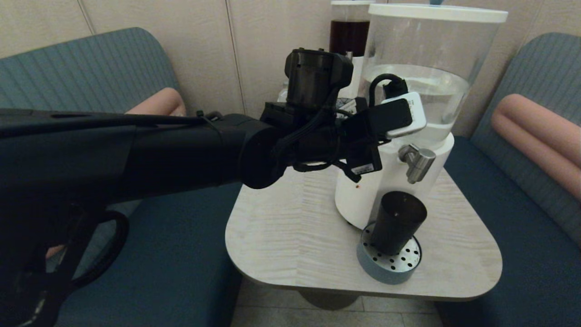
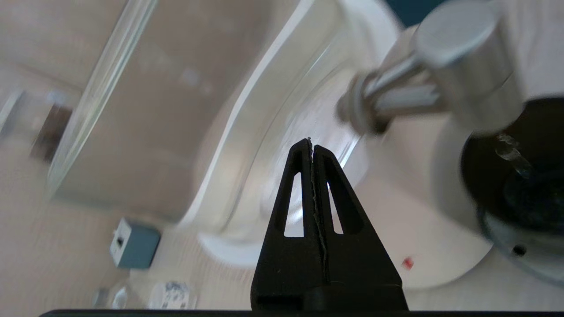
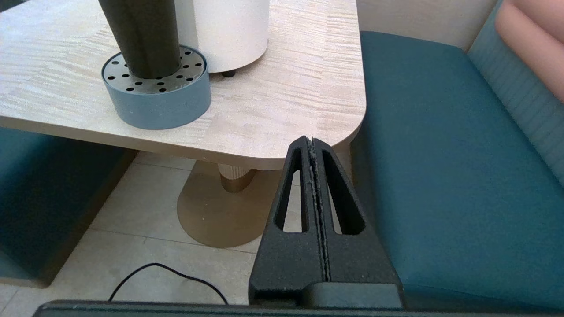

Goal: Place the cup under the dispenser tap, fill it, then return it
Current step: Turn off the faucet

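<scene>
**Left gripper beside the tap, cup already on the drip tray**

With the cup (image 1: pixel 398 221) standing upright on the perforated drip tray (image 1: pixel 391 268) directly below the dispenser tap (image 1: pixel 418 161), I judged the placing step done and the tap to be the thing my next move turned on. My left arm reached across the desk (image 1: pixel 290 240) towards the white dispenser base (image 1: pixel 363 200), and the left gripper (image 2: pixel 310 147) had its two fingers pressed flat together, pinching nothing. In the left wrist view its tip sat close to the base and off to one side of the tap's stem (image 2: pixel 396 92), apart from it, not touching. The tap's long axis ran outward from the base towards me, ending in a stubby round head that overhung the cup's mouth. The left arm was plainly the nearer one; the right gripper (image 3: pixel 312 147), likewise closed on nothing, hung parked just off the desk's edge, over the floor beside the blue seat, well away from tap and cup.

The head view gave me the vertical line-up of tap over cup, but my own wrist hardware blocked the fingertips there. The left wrist view supplied that missing gap between fingertips and tap, and a glint in the cup's dark mouth (image 2: pixel 524 185) that might have been liquid; I could not tell. The right wrist view showed only the cup's lower wall seated in the tray.
</scene>
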Motion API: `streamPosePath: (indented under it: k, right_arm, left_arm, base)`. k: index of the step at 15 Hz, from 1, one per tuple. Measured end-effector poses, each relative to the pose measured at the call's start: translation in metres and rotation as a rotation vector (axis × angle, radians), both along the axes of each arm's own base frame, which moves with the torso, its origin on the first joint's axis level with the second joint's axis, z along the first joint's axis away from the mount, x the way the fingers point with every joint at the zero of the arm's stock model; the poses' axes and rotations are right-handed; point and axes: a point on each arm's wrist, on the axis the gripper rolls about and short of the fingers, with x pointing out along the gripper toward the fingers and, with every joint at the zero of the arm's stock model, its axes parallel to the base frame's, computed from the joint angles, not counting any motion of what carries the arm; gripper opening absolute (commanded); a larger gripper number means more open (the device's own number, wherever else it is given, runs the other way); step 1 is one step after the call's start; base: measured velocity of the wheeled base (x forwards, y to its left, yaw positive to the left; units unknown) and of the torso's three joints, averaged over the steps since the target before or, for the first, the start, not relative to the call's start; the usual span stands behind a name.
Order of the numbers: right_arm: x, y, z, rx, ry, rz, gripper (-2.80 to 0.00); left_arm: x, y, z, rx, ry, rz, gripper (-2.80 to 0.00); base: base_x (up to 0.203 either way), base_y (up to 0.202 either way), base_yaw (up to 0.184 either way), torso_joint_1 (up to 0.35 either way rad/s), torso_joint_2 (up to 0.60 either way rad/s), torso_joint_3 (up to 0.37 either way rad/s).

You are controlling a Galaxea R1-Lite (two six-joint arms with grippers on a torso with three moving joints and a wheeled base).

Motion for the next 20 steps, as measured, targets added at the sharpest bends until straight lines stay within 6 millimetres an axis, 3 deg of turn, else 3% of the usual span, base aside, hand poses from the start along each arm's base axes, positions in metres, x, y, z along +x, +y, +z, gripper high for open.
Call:
streamPosePath:
  k: [7,10,20]
  right_arm:
    - [0.000,0.000,0.000,0.000,0.000,0.000,-2.80]
    - [0.000,0.000,0.000,0.000,0.000,0.000,-2.80]
    - [0.000,0.000,0.000,0.000,0.000,0.000,-2.80]
  left_arm:
    - [-0.007,0.007,0.005,-0.012,0.036,-0.033,-2.80]
    - [-0.013,0.006,0.005,-0.038,0.116,-0.069,-2.80]
    - [-0.013,0.002,0.006,-0.071,0.144,-0.118,-2.80]
  base:
    - [0.000,0.000,0.000,0.000,0.00,0.000]
    - [0.000,0.000,0.000,0.000,0.00,0.000]
    - [0.000,0.000,0.000,0.000,0.00,0.000]
